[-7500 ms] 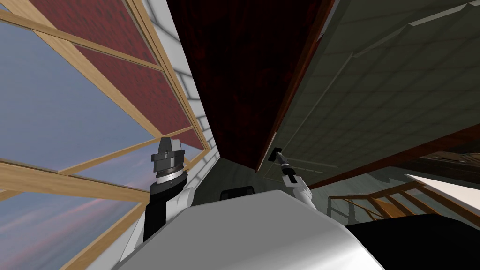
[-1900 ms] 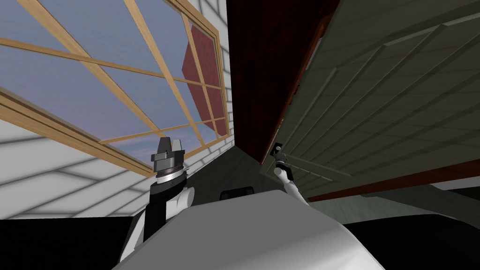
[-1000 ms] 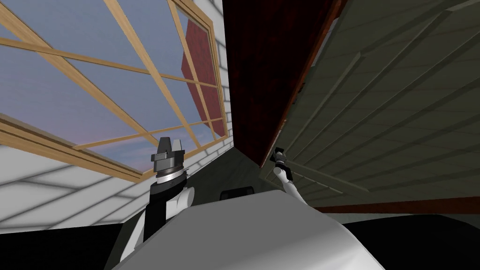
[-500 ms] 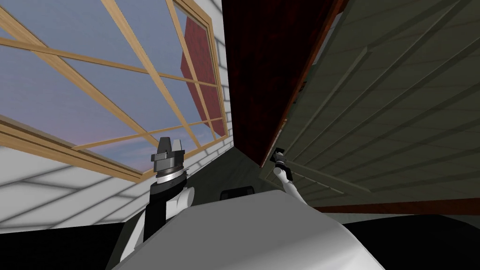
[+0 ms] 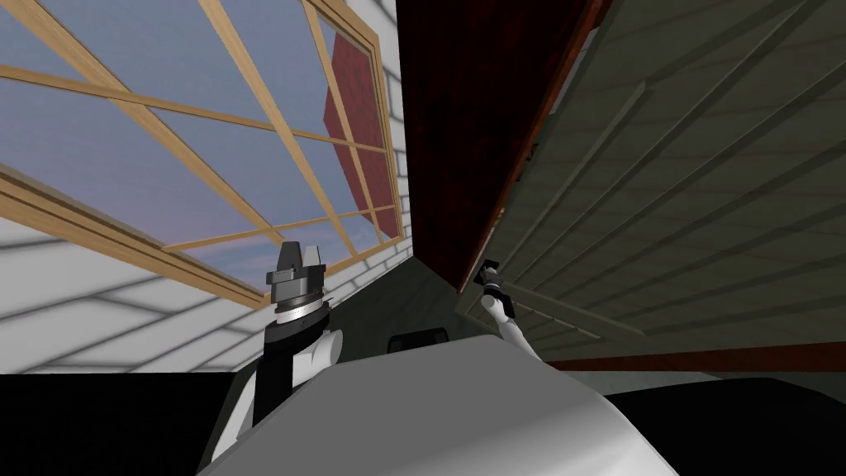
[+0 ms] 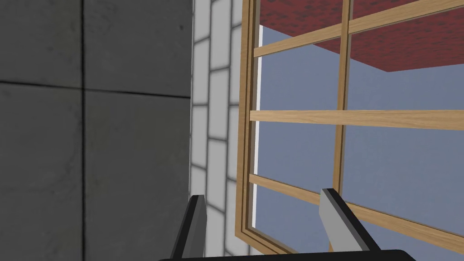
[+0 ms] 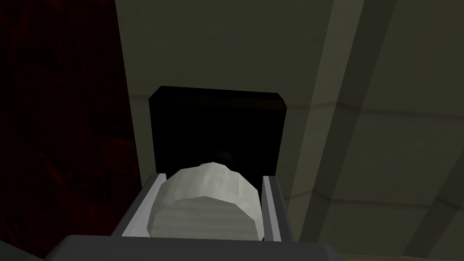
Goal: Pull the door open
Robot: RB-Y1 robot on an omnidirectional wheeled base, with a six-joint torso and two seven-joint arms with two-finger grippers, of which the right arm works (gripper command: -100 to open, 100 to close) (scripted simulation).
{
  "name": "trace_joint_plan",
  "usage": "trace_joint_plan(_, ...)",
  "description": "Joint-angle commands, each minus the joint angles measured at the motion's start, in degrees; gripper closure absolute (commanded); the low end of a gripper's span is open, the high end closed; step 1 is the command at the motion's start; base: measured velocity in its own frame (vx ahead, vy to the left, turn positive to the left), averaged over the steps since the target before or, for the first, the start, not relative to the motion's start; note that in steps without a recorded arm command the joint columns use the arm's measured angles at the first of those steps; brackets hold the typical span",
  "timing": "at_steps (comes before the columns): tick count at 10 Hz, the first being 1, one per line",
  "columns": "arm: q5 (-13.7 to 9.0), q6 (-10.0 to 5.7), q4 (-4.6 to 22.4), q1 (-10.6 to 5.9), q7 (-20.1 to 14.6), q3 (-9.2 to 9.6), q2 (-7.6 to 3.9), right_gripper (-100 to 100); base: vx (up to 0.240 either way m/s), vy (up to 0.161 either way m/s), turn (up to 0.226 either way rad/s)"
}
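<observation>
Right gripper (image 7: 211, 181) clamped on pale knob (image 7: 204, 206) of grey-green door (image 7: 217, 50), beside dark red frame (image 7: 59, 113). Pull step in hand; next likely needs a steady backward draw along the door's arc. Left gripper (image 6: 263, 206) fingers apart, idle

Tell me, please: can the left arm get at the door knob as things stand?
Probably not. The right end effector is shut on the pale knob, covering both its sides, and the left end effector, open, points at the window, away from the door.
</observation>
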Motion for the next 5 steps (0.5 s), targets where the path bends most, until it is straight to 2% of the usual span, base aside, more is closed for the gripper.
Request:
trace_joint_plan(1,0.2,0.11,-0.6,0.36,-0.8,1.20,-0.12,100,-0.201,-0.001,0.073)
trace_joint_plan(5,0.5,0.73,-2.5,1.13,-2.8,4.47,-0.76,100,-0.204,-0.021,0.089)
